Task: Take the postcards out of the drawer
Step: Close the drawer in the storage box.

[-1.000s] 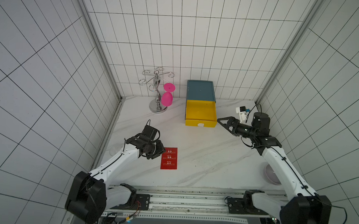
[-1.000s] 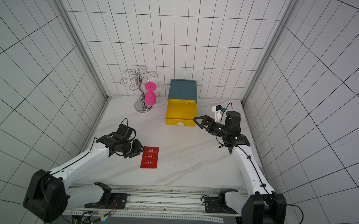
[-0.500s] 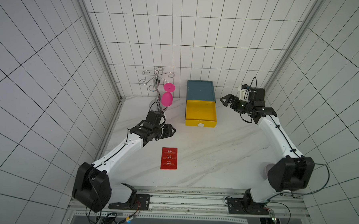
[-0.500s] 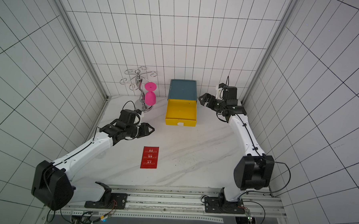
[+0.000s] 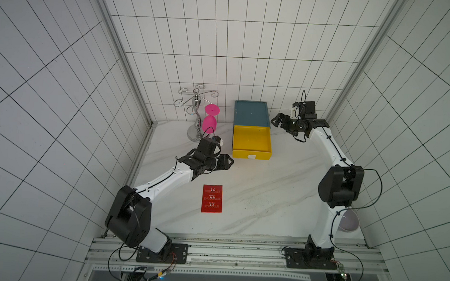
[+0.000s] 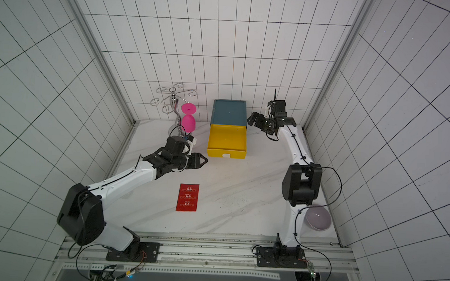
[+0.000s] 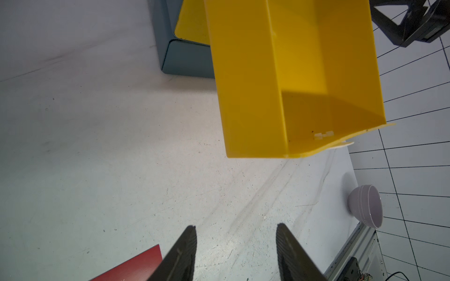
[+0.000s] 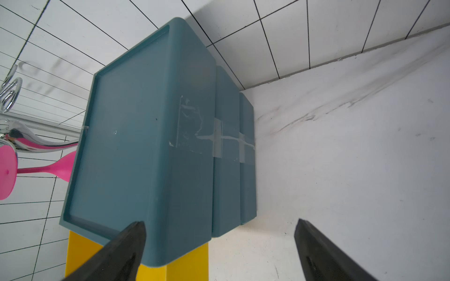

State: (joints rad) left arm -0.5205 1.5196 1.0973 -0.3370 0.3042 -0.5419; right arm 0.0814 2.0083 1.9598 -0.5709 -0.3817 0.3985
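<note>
One red postcard shows, flat on the desk at lower centre, long side running up the frame, just below my left claw, half open and empty. My right claw, wide and empty, sits well apart at upper right.

postcard: 1 visible. cabinet: 1. drawer: 1. glass: 1. rack: 1. bowl: 1. table: 1. tools: 2, left tool, right tool.

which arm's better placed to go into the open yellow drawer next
Probably left: the left gripper is open and empty near the front corner of the drawer, its camera looking in. The right gripper sits beside the blue cabinet, behind the opening.
</note>
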